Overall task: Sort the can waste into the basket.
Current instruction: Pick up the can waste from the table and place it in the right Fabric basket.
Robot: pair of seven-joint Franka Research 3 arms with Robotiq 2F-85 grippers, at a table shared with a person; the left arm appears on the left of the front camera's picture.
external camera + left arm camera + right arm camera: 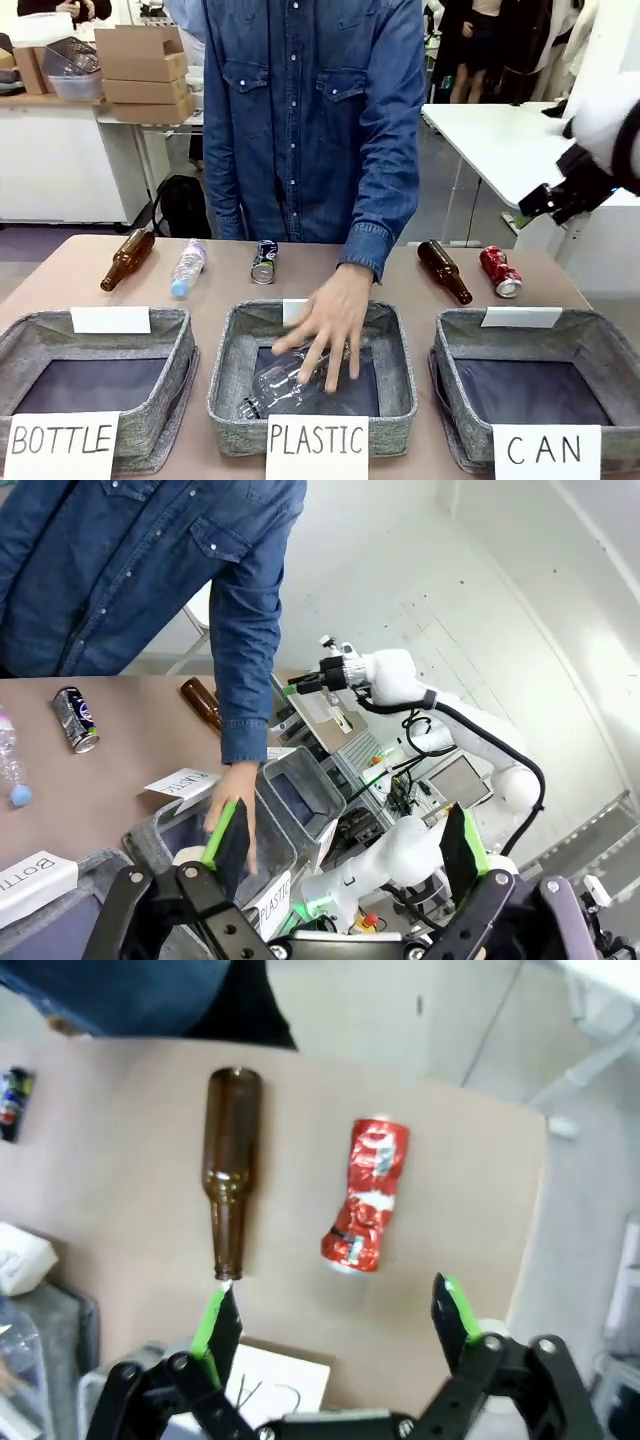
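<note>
Along the near edge of the table: three grey woven-fabric rectangular baskets with dark lining, each fronted by a white handwritten sign. At near right corner, basket signed "CAN" (590, 325), no can in it yet. In the middle, basket signed "PLASTIC" (226, 375), with person's hand (330, 320) resting inside on a clear crumpled plastic bottle (275, 388). At near left corner, basket signed "BOTTLE" (30, 330).

Toward the far edge, right end: crushed red metal drink can (499, 271) with silver top, on its side, just beside a brown glass bottle (444, 270) but apart from it. Mid far edge: black-blue metal can (264, 262) with yellow-green markings, lying flat near the denim sleeve (372, 245). Further left, a small clear plastic bottle (188, 267) and a second brown glass bottle (127, 258).

Above the far right corner, right gripper (535, 205) spread wide, empty, poised over the red can. Raised well off the table, left gripper (345, 840) likewise spread, holding nothing.

Judged step: approach to the first can, neither sorted yet. Next move calls for a straight descent, fingers straddling the dented waist, then a pinch. Risk: brown bottle's mouth close by one finger, easily knocked. Person's arm across the middle likely blocks reach to the second can.
</note>
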